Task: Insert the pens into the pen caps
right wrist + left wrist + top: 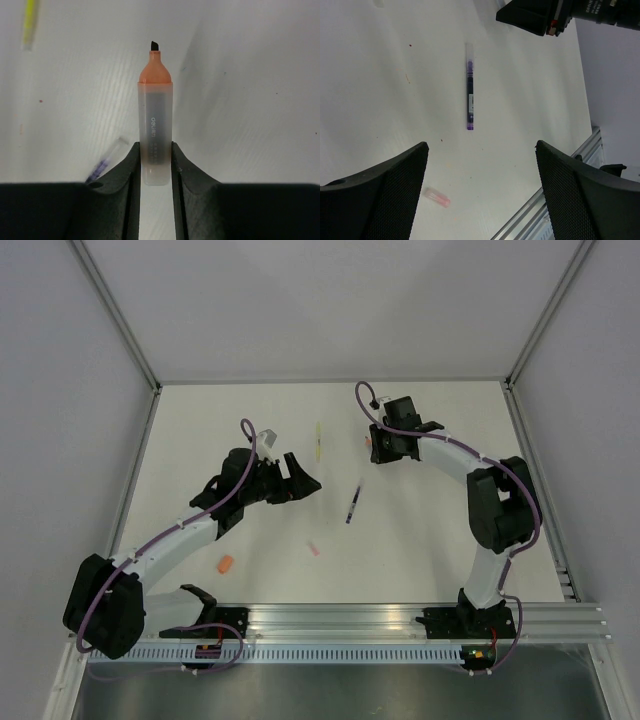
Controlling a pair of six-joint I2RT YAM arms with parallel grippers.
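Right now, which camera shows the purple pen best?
The left wrist camera. The purple pen lies whole and sharp there, with nothing covering it. The top camera shows all of it too, but tiny. The right wrist camera catches only a blurry piece beside the grey pen held in the right pincer.

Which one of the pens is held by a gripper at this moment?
The grey pen with the orange tip: the right gripper is shut on it. The yellow pen and the dark purple pen lie free on the table.
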